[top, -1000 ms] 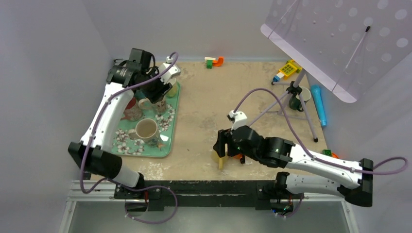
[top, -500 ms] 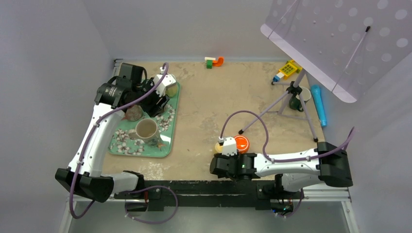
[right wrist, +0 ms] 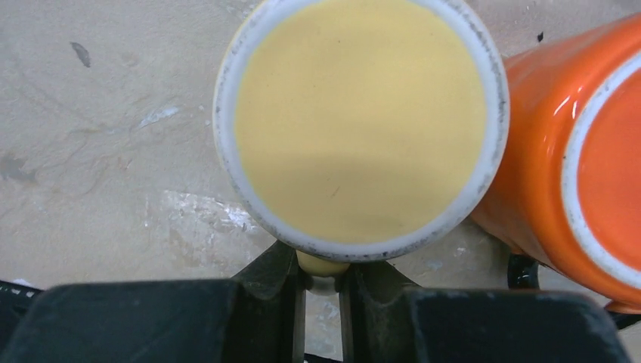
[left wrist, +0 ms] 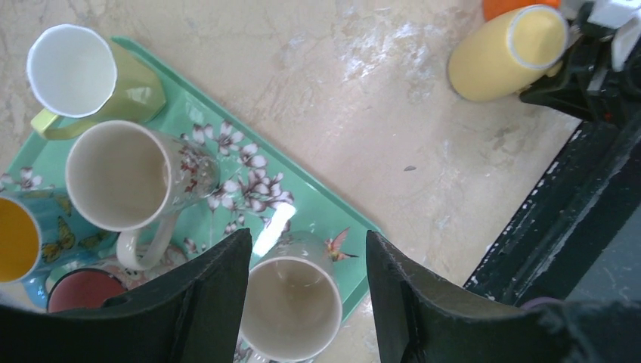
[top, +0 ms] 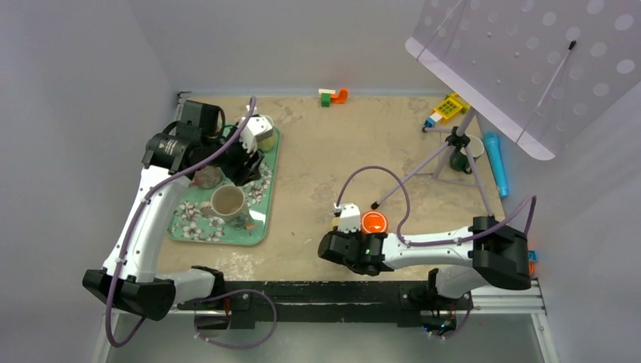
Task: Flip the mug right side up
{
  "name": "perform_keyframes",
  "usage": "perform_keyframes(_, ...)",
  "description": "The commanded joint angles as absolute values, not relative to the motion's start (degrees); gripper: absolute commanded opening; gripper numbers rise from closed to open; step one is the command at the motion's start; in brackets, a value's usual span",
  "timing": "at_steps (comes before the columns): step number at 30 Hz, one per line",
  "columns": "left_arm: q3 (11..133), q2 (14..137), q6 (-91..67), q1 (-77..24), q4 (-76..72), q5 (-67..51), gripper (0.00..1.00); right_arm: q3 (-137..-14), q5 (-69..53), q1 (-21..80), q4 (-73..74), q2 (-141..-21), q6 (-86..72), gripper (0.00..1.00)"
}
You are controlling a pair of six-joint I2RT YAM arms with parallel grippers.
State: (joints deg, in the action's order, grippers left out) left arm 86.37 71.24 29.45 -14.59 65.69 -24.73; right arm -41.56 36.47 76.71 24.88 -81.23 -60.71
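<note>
On the left, the left end effector (left wrist: 306,243) hangs spread open and empty over a green tray (left wrist: 317,198) of mugs (left wrist: 117,174). Further right, the yellow mug (right wrist: 359,121) stands bottom-up on the surface (right wrist: 98,151). The right end effector (right wrist: 323,291) is clamped on its handle, with an orange mug (right wrist: 544,174) just beside it.

The yellow mug (right wrist: 359,128) stands upside down on the tan table (right wrist: 91,151), close to its front edge; its flat base (ringed in scuffed white) faces up; its handle points toward that edge.
</note>
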Motion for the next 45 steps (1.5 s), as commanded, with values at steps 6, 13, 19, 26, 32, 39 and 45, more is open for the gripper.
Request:
perform_keyframes(6, 92.6, 62.7, 20.1, -14.1, 65.4, -50.1, 0.70, -42.1, 26.6, 73.8, -17.2, -54.8, -30.8, 0.00)
perform_keyframes(13, 84.6, 54.2, -5.8, -14.1, 36.6, -69.3, 0.79, -40.9, 15.7, 68.7, -47.7, -50.9, -24.4, 0.00)
perform_keyframes(19, 84.6, 55.9, -26.7, -14.2, 19.4, -72.0, 0.85, -47.1, 6.5, 68.0, -53.2, -57.6, -25.3, 0.00)
perform_keyframes(26, 83.4, 57.7, -29.9, -14.2, 17.4, -68.0, 0.87, -49.3, 0.3, 68.0, -56.9, -62.7, -26.6, 0.00)
perform_keyframes(32, 80.3, 57.9, -32.0, -14.3, 15.6, -67.7, 0.78, -48.8, 1.3, 67.7, -57.0, -62.7, -25.9, 0.00)
perform_keyframes(39, 74.8, 57.7, -49.2, -14.8, -1.7, -71.3, 0.00, -54.6, -1.3, 66.6, -50.4, -70.2, -28.9, 0.00)
perform_keyframes(45, 89.5, 58.4, -0.5, -13.0, 48.2, -54.4, 0.00, -54.1, 11.1, 64.9, -31.8, -68.0, -29.1, 0.79)
